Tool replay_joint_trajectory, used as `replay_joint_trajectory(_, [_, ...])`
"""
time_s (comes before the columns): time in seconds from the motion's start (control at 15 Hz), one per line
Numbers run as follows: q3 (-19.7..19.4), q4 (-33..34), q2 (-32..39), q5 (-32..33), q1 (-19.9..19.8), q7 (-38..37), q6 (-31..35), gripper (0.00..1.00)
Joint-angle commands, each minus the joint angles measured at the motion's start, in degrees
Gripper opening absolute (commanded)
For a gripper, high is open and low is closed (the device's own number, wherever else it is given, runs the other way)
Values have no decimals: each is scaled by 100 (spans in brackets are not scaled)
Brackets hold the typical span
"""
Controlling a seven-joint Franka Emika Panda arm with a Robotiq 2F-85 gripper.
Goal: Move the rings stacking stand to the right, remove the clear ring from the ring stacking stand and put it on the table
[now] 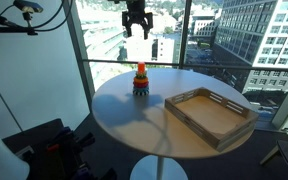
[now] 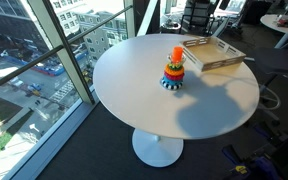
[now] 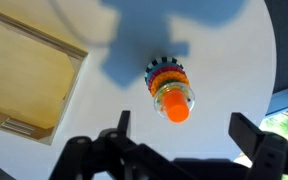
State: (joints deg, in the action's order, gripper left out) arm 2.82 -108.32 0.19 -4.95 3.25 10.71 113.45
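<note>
Round white surface, wooden tray resting on it, rings stacking stand upright beside the tray, not touching, fingers spread wide and empty above the stand, clear ring seemingly around its orange peg top

Stand alone, upper centre of worktop; bare surface all round. Tray lower right, well apart: only obstacle.

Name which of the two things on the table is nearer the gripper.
The rings stacking stand, the small cone of coloured rings: it stands almost straight below the open gripper, while the wooden tray lies off to one side.
</note>
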Motion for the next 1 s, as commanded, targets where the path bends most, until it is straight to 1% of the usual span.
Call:
replay_joint_trajectory(0.0, [9,32,5,1,-8,6,-39,100])
replay_joint_trajectory(0.07, [9,39,5,1,-8,13,-50,100])
replay_joint_trajectory(0.2, [13,51,96,164,-3,-227,-44,100])
replay_joint_trajectory(0.47, [28,175,513,30,-1,-99,27,100])
replay_joint_trajectory(0.93, [190,224,1067,12,68,-55,851,100])
